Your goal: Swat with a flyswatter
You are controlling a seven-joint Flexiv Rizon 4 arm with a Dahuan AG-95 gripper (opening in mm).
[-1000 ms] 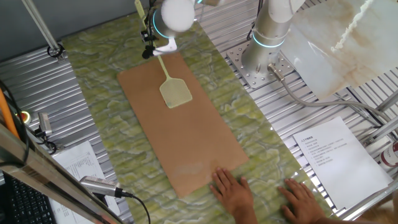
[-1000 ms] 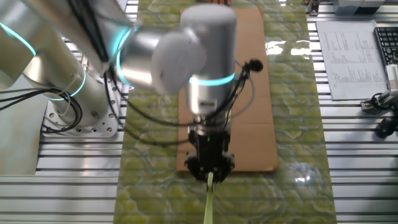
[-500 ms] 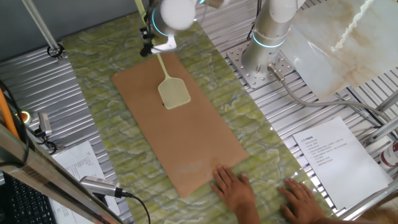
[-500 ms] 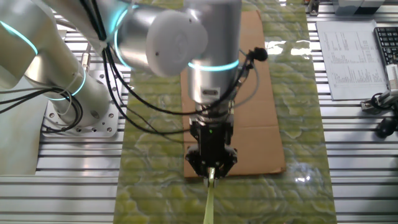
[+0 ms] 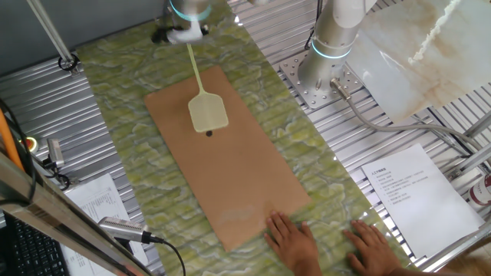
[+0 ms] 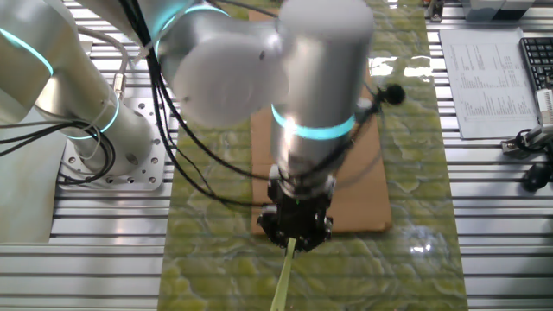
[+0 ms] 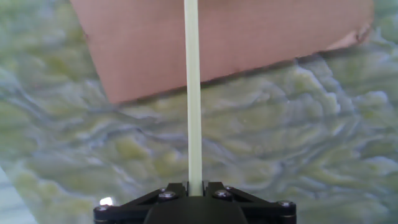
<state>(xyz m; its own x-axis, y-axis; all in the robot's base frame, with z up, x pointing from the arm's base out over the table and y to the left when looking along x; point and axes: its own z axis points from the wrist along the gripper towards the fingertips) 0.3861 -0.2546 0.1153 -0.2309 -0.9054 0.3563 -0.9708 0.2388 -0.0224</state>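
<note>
The pale yellow-green flyswatter hangs over the brown cardboard sheet, its mesh head just above a small dark speck. Its thin handle runs up to my gripper, which is shut on the handle end at the sheet's far edge. In the other fixed view my gripper holds the handle pointing toward the camera. In the hand view the handle runs straight out from between the shut jaws over the cardboard; the head is out of frame.
A green marbled mat lies under the cardboard. Two human hands rest at the near edge of the mat. The arm base stands at the right. Papers lie at the right, cables and a bar at the left.
My gripper has moved up. The swatter head has shifted slightly left and sits over the dark speck.
</note>
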